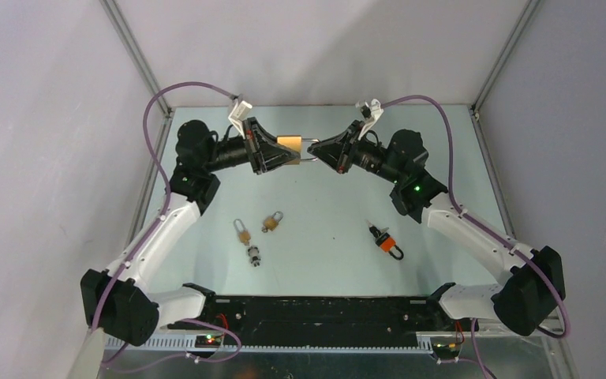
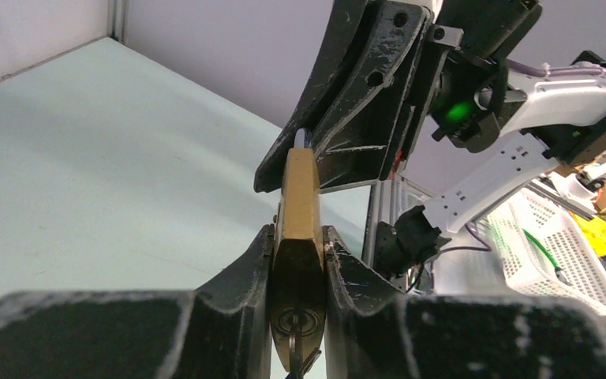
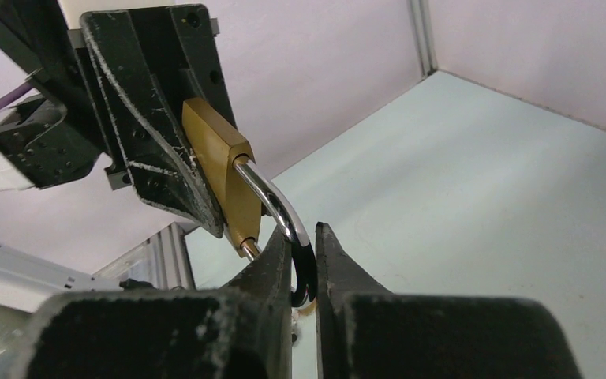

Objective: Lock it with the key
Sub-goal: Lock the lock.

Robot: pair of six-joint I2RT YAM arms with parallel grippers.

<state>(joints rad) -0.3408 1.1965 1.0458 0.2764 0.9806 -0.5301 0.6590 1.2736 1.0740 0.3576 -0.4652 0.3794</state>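
We see the left arm (image 1: 160,230) and the right arm (image 1: 473,230) stretch up the table's (image 1: 331,207) sides, then bend inward at the far end so that their grippers face each other. The left gripper (image 1: 293,153) clamps the brass padlock (image 1: 289,143) by its body, up off the table. The right gripper (image 1: 316,149) pinches the padlock's shackle (image 3: 279,208). An orange lock (image 1: 387,242) lies on the table, nearer the bases.

Pale green table (image 1: 323,264), plain lilac-grey walls (image 1: 316,47), aluminium corner posts (image 1: 132,47).
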